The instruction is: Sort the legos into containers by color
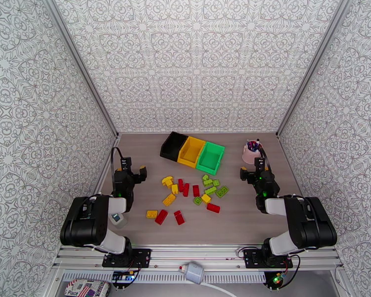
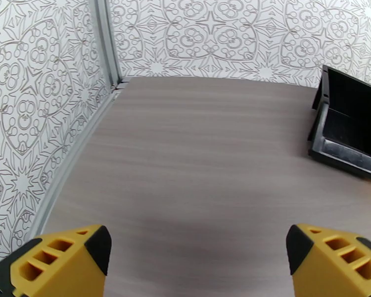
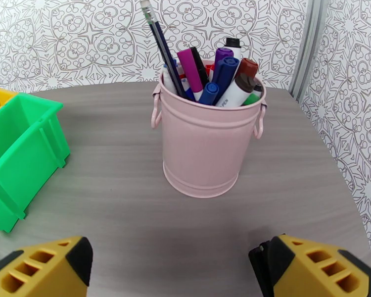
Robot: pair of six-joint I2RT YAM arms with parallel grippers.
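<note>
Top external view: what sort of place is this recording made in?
Probably a purpose-built robot test cell, not a home or workshop: patterned wall panels in metal framing box in a wood-grain table, with the left arm and right arm bolted to a rail at its near edge.

We see small red, yellow and green plastic bricks (image 1: 169, 199) scattered near black, yellow and green rectangular plastic bins (image 1: 191, 152).
</note>
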